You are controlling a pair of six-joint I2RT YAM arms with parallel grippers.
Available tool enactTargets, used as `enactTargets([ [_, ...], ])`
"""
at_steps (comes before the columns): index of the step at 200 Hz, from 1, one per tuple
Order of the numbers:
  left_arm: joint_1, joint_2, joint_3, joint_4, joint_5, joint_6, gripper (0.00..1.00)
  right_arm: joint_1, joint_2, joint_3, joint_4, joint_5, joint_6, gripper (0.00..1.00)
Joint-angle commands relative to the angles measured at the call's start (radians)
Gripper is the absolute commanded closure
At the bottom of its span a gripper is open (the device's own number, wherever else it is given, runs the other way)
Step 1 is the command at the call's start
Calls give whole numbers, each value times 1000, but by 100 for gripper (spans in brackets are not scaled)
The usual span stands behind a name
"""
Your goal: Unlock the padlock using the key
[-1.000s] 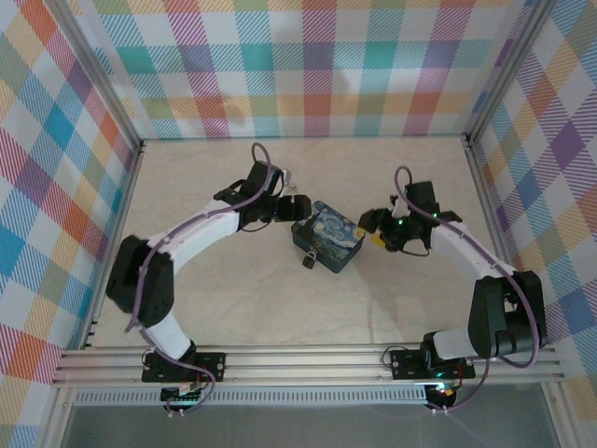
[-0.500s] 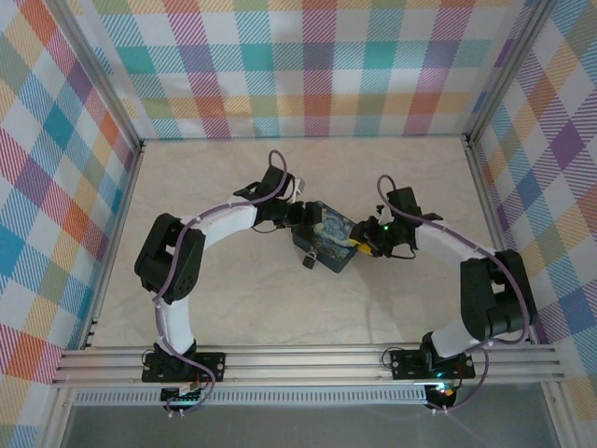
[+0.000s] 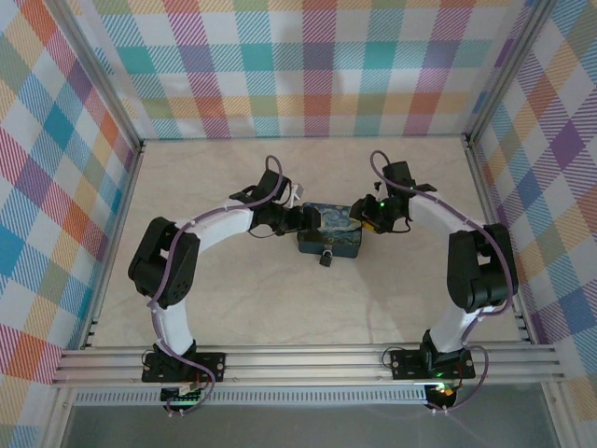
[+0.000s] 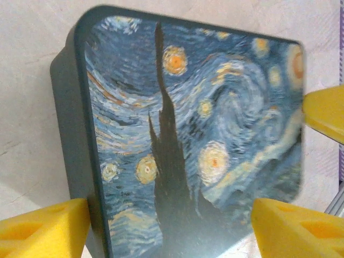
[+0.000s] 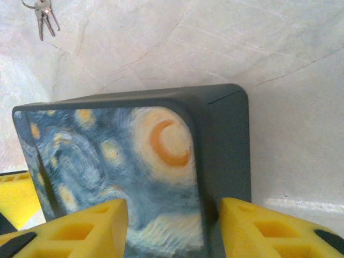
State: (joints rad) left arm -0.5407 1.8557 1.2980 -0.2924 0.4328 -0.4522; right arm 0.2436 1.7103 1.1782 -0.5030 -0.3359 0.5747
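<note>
Blue tin (image 3: 328, 237) between left pincer (image 3: 298, 220) and right pincer (image 3: 362, 215)

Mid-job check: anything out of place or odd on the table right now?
Yes. The keys lie loose on the table, apart from the tin, while the left gripper and right gripper both straddle the tin. The padlock hangs at its near side, untouched.

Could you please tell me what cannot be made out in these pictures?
- Padlock: too small in the top view to tell locked or open.
- Keys: tiny, blurred in the right wrist view's corner; count unclear.
- Left gripper, right gripper: contact with the tin cut off by wrist views' bottom edges.
</note>
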Motion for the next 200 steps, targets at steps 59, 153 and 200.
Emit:
enactTargets([
  [59, 105, 113, 262, -158, -334, -1, 31, -59, -84, 55, -109, -33, -132, 40],
  [153, 101, 568, 825, -328, -475, -133, 55, -23, -149, 18, -48, -81, -108, 49],
  [200, 100, 632, 886, -374, -469, -125, 57, -23, -155, 21, -12, -119, -82, 49],
])
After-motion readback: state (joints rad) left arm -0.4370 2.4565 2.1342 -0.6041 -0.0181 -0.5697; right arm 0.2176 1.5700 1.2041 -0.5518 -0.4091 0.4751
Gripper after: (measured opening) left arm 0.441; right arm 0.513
